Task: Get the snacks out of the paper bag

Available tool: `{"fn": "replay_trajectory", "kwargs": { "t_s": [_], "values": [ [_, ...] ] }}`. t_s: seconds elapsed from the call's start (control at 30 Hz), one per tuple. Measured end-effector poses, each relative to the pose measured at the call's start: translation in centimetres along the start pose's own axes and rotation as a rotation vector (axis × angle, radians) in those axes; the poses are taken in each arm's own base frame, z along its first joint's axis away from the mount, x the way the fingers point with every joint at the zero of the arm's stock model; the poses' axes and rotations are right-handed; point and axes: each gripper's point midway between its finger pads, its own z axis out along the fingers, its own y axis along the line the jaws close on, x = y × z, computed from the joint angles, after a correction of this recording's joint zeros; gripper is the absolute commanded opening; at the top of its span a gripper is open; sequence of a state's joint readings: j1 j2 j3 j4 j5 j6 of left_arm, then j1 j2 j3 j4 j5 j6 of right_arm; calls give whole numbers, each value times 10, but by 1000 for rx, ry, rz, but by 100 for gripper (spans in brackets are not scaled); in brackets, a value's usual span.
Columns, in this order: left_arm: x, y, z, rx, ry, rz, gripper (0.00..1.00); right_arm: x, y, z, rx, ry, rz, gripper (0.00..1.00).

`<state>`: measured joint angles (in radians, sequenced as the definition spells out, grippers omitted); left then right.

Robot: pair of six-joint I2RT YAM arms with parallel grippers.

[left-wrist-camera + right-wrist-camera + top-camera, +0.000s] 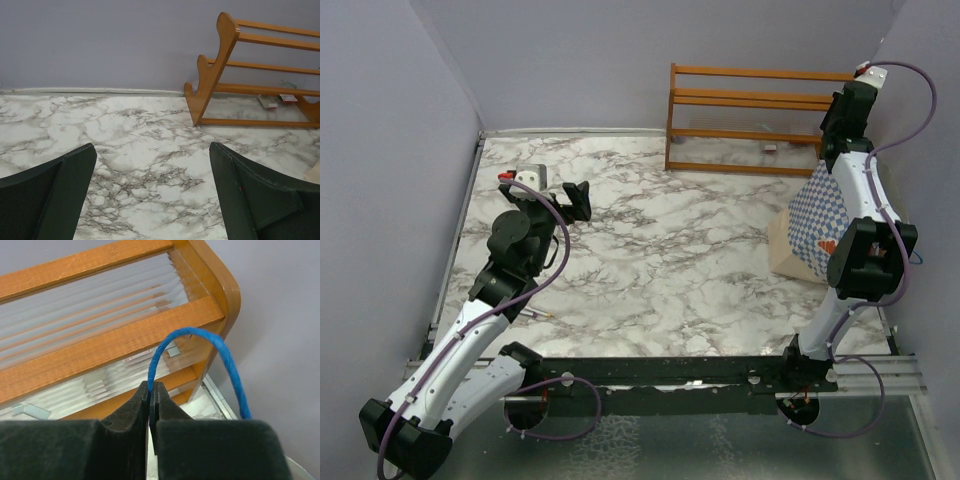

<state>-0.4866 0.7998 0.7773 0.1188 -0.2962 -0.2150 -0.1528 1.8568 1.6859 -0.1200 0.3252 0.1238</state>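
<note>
**A:** Why is the right gripper (150, 390) up so high by the wooden rack (750, 100)?

**B:** Its fingers are pressed together on the thin blue cord handle (192, 331) of the paper bag (817, 220). The cord arches up out of the pinch and drops away to the right. I'd say holding the handle high steadies the bag or tips it, so that what's inside can be reached or slid out.

**A:** Where does the bag sit?

**B:** At the right edge of the marble surface (660, 250), in front of the rack's right end, with the right arm hiding part of it.

**A:** And how does it look?

**B:** It's blue-and-white chequered outside with an orange-red mark low down. A plain cream face is turned towards the middle of the surface. It leans rather than standing square. I can't tell whether its bottom rests on the surface or hangs just off it, nor which way the mouth faces.

**A:** Any snacks out?

**B:** Perhaps a few: small white and red packets show under the rack. I judge the rest are inside, so the unpacking has hardly begun.

**A:** And the left gripper (152, 147)?

**B:** It's spread wide and holds nothing. It sits low over the left half of the surface, well apart from the bag and facing the rack. It's probably kept free to reach in and take the packets.
</note>
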Motion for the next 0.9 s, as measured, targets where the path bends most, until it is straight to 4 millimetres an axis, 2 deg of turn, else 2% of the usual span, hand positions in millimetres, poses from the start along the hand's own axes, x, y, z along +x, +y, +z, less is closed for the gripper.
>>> {"fn": "replay_trajectory", "kwargs": {
  "t_s": [0.13, 0.43, 0.67, 0.8, 0.9],
  "values": [
    [0, 0, 0, 0, 0, -2, 99, 2, 4, -13, -42, 19, 14, 1],
    [1, -1, 1, -1, 3, -16, 99, 2, 32, -111, -369, 101, 86, 2],
    [9, -1, 5, -4, 26, -23, 99, 36, 68, -191, -706, 239, 99, 2],
    [14, -2, 8, -6, 39, -27, 99, 55, 82, -235, -860, 309, 103, 2],
    [18, -2, 10, -9, 50, -26, 99, 74, 98, -286, -984, 358, 88, 3]
  ]
}}
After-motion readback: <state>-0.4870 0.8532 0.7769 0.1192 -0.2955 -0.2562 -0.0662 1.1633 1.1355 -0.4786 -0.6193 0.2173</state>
